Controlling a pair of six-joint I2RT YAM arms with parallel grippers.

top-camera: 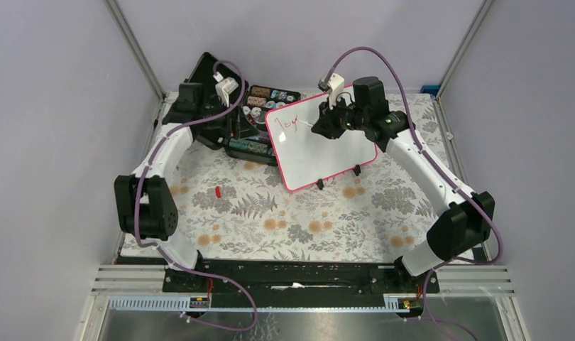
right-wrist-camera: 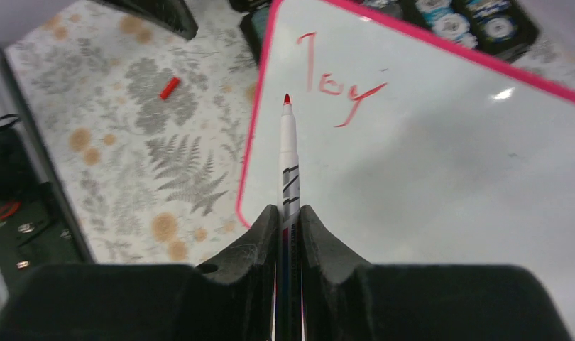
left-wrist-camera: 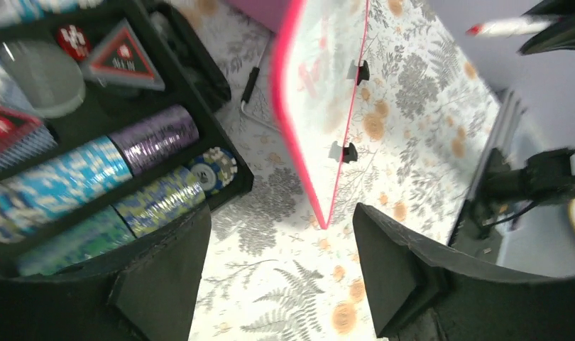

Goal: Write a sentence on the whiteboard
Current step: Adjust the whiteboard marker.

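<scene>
The right gripper squeezes a marker; the pen's back end is hidden between the fingers. I cannot tell if its red tip touches the whiteboard. A small red piece lies toward the left edge. The board sits near the far edge, and the sentence looks like "Joy". The left gripper gapes wide by a blurry case at the far left corner.

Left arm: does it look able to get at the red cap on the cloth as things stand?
Probably yes. The red cap lies alone on open cloth, to the left of the whiteboard and not touching it. The left end effector is open and empty.
</scene>
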